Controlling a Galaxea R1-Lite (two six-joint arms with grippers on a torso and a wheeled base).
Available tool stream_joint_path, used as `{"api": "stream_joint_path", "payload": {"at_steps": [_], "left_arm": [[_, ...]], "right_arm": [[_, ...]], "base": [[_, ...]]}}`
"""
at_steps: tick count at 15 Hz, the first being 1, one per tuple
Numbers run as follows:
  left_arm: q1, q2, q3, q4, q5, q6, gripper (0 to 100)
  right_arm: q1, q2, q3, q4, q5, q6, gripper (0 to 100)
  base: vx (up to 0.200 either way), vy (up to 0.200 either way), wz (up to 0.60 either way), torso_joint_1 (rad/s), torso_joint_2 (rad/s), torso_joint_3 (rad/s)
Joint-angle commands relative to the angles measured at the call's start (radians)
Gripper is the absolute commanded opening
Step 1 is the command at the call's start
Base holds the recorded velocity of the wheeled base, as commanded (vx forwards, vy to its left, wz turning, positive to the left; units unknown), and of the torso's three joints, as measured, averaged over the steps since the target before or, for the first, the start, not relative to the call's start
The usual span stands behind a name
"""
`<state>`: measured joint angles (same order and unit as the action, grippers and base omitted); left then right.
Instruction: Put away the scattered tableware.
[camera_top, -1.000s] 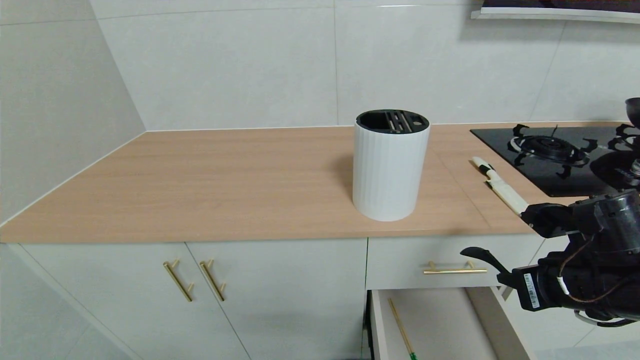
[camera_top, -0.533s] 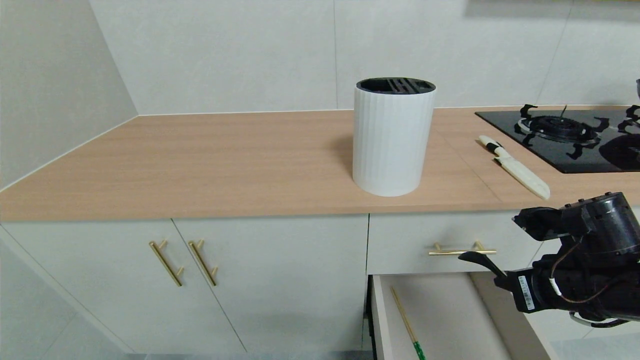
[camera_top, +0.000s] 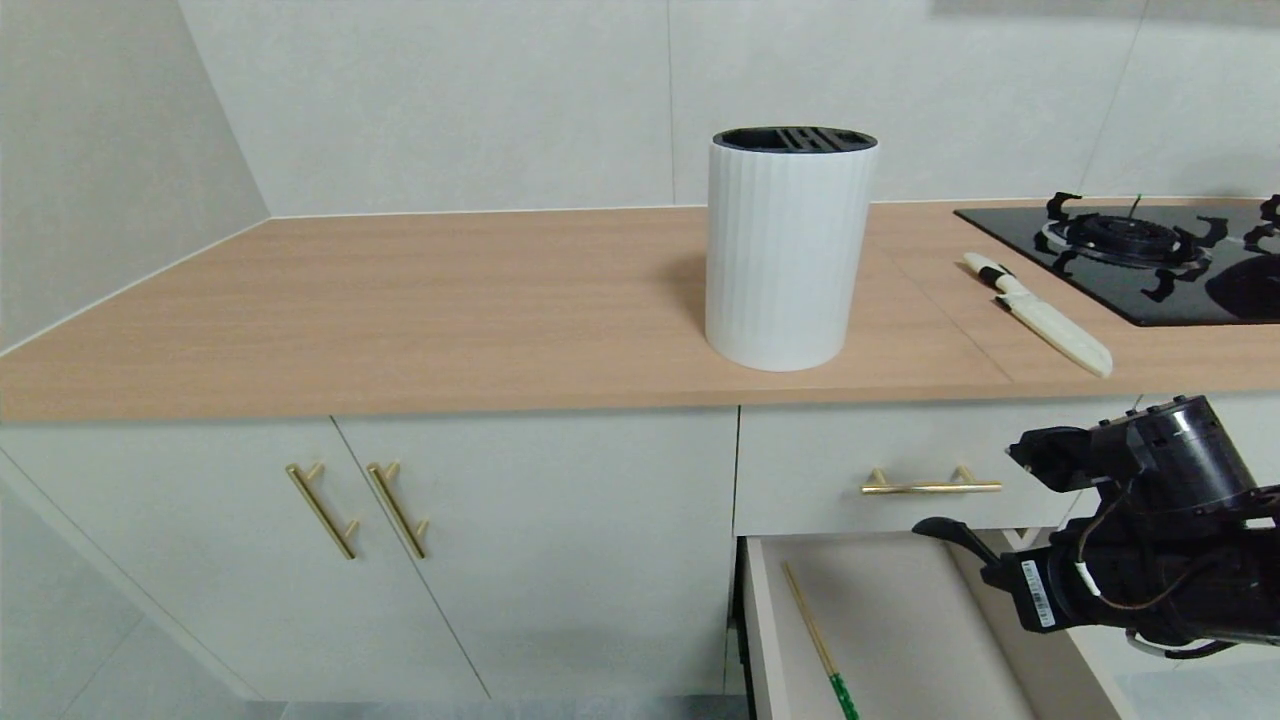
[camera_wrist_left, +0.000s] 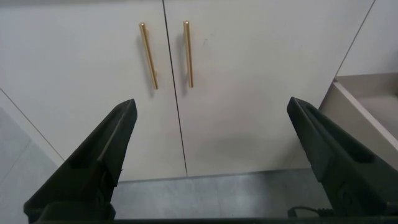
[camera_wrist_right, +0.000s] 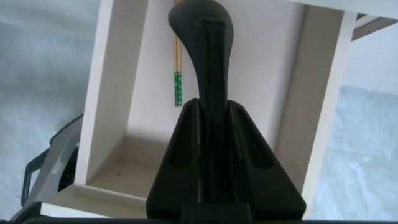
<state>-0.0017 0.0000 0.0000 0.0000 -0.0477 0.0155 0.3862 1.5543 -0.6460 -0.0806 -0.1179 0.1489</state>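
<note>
Tabletop (camera_top: 400, 300) is carrying 1 knife (camera_top: 1040, 315) and 1 white knife block (camera_top: 785, 260). 1 pair of chopsticks (camera_top: 815, 640) is lying in the open drawer (camera_top: 757, 620), to the left of the right gripper (camera_top: 945, 527), which is hovering over the drawer, clenched on a black spoon. Left gripper (camera_wrist_left: 211, 109) is hanging released before 2 cabinet doors (camera_wrist_left: 81, 106).

light: even, bright | shadow: soft, left of holder (camera_top: 786, 260) | edges: perhaps slightly warped

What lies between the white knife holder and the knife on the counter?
Nothing stands there. In the head view, only bare wooden countertop separates the white knife holder from the knife.
</note>
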Motion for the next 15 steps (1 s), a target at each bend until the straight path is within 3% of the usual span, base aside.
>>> {"api": "stream_joint_path", "payload": {"at_steps": [1,12,15], "left_arm": [[0.000,0.002,0.000,0.000,0.000,0.000,100],[0.000,0.002,0.000,0.000,0.000,0.000,100],[0.000,0.002,0.000,0.000,0.000,0.000,100]], "right_arm": [[0.000,0.023,0.000,-0.001,0.000,0.000,0],[0.000,0.063,0.000,-0.004,0.000,0.001,0],[0.000,0.063,0.000,-0.004,0.000,0.000,0]], "base": [[0.000,0.000,0.00,0.000,0.00,0.000],[0.000,0.000,0.00,-0.127,0.40,0.265],[0.000,0.000,0.00,-0.036,0.14,0.079]]}}
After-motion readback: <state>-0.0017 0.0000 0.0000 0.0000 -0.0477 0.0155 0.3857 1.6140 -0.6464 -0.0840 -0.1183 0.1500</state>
